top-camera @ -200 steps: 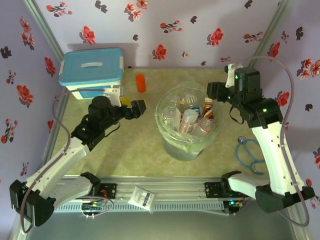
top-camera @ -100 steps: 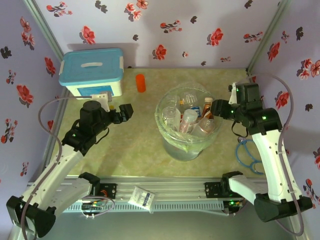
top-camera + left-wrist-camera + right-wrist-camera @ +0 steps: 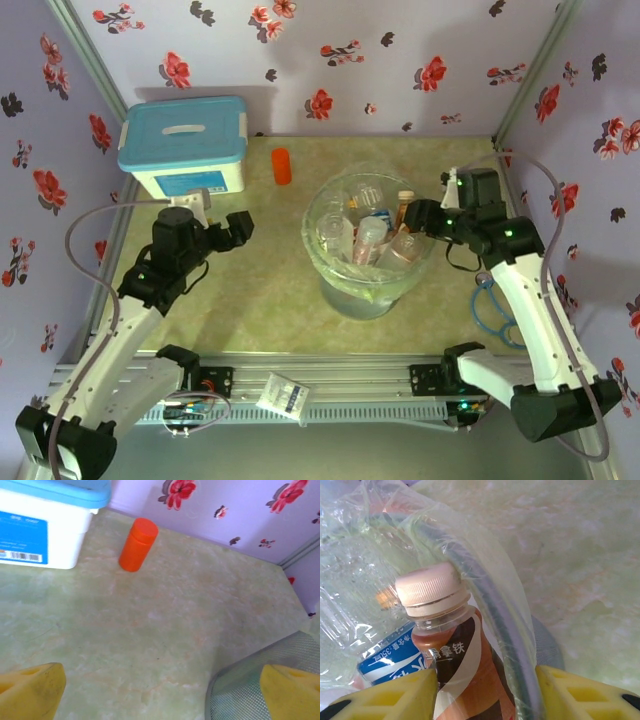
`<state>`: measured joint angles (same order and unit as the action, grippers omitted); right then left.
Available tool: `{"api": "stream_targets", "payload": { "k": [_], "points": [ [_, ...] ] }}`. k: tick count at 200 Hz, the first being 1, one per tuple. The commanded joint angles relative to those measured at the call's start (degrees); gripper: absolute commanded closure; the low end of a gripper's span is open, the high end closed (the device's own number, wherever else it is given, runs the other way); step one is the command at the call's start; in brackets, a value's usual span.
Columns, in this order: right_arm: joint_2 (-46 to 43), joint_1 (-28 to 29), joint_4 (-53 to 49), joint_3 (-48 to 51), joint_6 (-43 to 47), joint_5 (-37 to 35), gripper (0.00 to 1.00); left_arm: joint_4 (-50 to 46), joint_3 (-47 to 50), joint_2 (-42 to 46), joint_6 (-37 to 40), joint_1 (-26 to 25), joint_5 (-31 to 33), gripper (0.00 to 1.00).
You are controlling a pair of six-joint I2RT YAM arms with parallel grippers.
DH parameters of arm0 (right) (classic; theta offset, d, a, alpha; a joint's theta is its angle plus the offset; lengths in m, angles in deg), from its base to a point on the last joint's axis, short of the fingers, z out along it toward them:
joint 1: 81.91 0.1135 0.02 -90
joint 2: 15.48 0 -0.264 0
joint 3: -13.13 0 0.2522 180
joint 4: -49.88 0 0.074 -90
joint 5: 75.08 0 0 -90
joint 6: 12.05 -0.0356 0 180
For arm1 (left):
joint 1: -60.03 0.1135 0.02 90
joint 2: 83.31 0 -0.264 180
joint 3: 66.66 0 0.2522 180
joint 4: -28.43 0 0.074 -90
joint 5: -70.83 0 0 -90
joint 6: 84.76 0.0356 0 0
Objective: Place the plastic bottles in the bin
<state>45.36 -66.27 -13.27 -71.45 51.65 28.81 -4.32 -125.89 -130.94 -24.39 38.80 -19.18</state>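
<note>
Plastic bottles (image 3: 368,238): several lie piled inside the bin (image 3: 345,290), a round grey bucket with a clear, pale green liner that stands mid-table, right of centre.

Right claw (image 3: 487,692): positioned at the bin's right rim. Its yellow fingers (image 3: 395,695) stand on either side of a brown bottle (image 3: 455,650) and the liner-covered rim beside it. The left finger lies against the bottle; the right finger sits outside the rim. The gap is narrow. Whether the fingers actually clamp the bottle cannot be told.

Brown bottle: upright just inside the rim, with a pale ribbed cap (image 3: 431,590). Its brown-and-white label carries the Chinese characters "拿铁". Beside it, deeper in the bin, a second bottle shows a blue label (image 3: 387,655) printed "350mL".

Left claw (image 3: 162,692): wide open, with nothing between its fingers. It hangs over bare table (image 3: 175,615), left of the bin and apart from it.

Other items: an orange cylinder (image 3: 138,545) stands near the back wall. To its left sits a white box (image 3: 40,525) with a blue lid, bearing a blue sticker (image 3: 22,542) with a barcode; the sticker's text is too small to read.
</note>
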Motion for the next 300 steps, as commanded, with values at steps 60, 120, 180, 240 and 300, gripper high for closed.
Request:
{"api": "stream_targets", "payload": {
  "k": [60, 120, 180, 240, 300],
  "points": [
    [14.84, 13.09, 24.66, -2.48, -6.66, -1.47, 0.47, -8.38, 4.16, 4.61, 1.35, 7.67, 7.43, 0.00],
    [18.08, 13.67, 22.61, -11.52, -0.73, -4.00, 0.32, -5.02, 10.48, 4.41, 0.14, 12.61, 14.12, 0.00],
    [7.44, -0.39, 16.72, -5.17, 4.98, -10.14, 0.01, 5.54, 16.66, 1.40, 4.41, 16.30, 21.19, 0.00],
    [6.27, -10.33, 32.41, 18.17, 9.96, -25.29, 0.01, 19.42, 19.40, -7.56, 13.69, 21.43, 23.74, 0.00],
    [13.11, -11.94, 49.36, 31.25, 14.96, -35.21, 0.01, 37.63, 22.66, -19.72, 19.88, 23.60, 22.54, 0.00]
  ]
}}
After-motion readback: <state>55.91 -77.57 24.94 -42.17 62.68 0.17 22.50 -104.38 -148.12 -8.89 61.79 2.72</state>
